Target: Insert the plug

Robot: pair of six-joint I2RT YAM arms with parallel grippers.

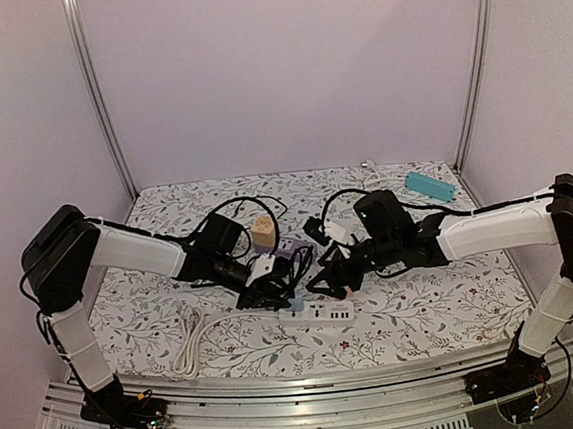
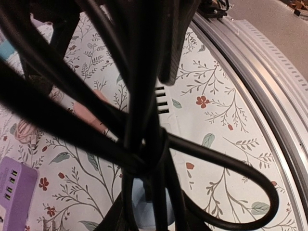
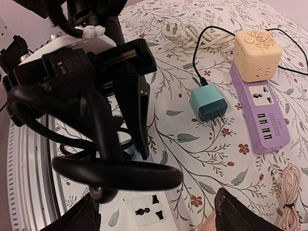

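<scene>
Black cord bundle (image 2: pixel 144 96) drapes over left fingers (image 1: pixel 276 294), which are nearly closed on pale blue plug (image 1: pixel 297 299) — plug sits over white power strip (image 1: pixel 320 314) on floral table (image 1: pixel 425 303), contact unclear. Right fingers (image 1: pixel 337 270) spread wide, holding nothing — close beside cord.

Purple power strip (image 3: pixel 262 118) is lying mid-table – yellow cube adapter (image 3: pixel 256 54) is sitting at one end, teal charger (image 3: pixel 208 103) just beside it. Teal strip (image 1: pixel 430 185) is lying far right, coiled white cable (image 1: pixel 189 340) near left – all on floral cloth (image 1: pixel 425 308).
</scene>
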